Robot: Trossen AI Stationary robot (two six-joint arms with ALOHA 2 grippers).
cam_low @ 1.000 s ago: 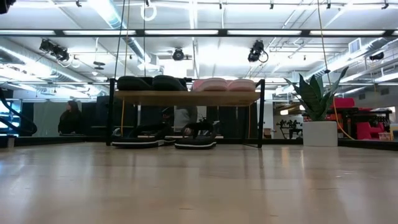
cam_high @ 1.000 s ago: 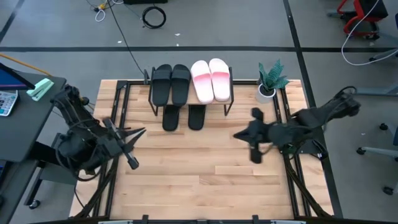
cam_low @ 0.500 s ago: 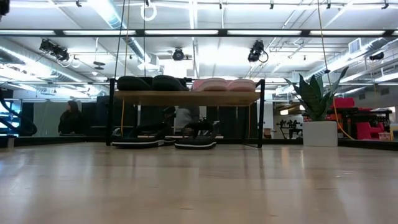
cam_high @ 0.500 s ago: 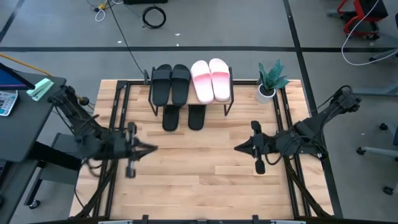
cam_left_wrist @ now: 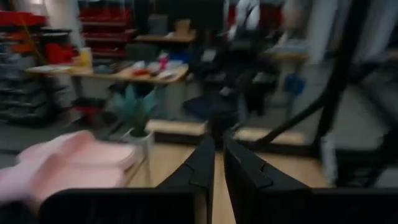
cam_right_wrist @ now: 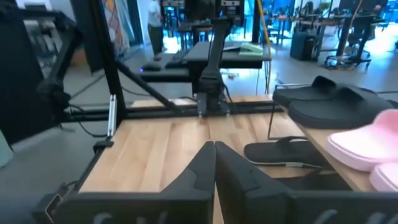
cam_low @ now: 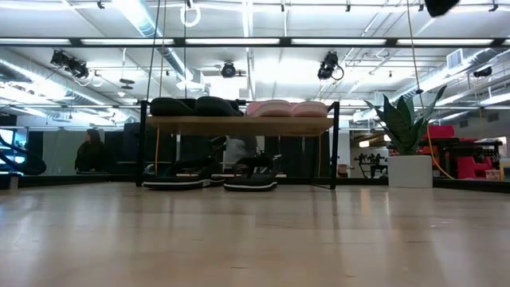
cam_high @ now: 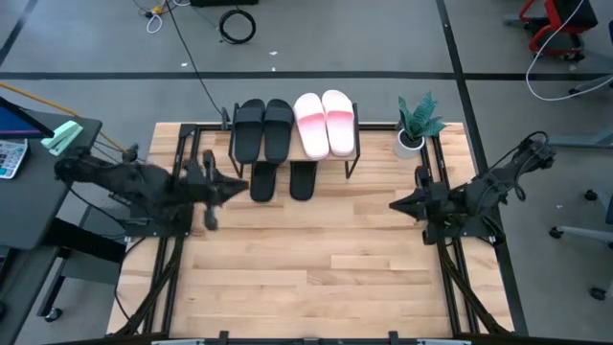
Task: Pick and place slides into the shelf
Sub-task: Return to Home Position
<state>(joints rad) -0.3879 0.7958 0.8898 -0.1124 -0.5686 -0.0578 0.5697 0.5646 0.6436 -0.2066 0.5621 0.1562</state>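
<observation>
The shelf [cam_high: 292, 153] stands at the table's far middle. Two black slides [cam_high: 263, 129] and two pale pink slides [cam_high: 325, 123] lie side by side on its plank top [cam_low: 239, 125]. Two more black slides [cam_high: 261, 180] [cam_high: 303, 179] lie flat on the table under it, their soles down [cam_low: 171, 182] [cam_low: 251, 182]. My left gripper [cam_high: 241, 184] hovers level just left of those lower slides, fingers together [cam_left_wrist: 217, 146], holding nothing. My right gripper [cam_high: 395, 205] hovers at the right, pointing toward the table's left, shut [cam_right_wrist: 214, 155] and empty.
A potted plant [cam_high: 418, 125] in a white pot stands at the far right corner, right of the shelf. The near half of the wooden table [cam_high: 306, 278] lies bare. Black frame rails [cam_high: 182, 163] [cam_high: 436, 163] run along both sides. A person [cam_low: 89, 151] is far behind the table.
My left gripper has swung toward the far edge and the shelf's left end, rolling as it went. My right gripper has drawn back toward the table's right edge. The slides have stayed where they were.
</observation>
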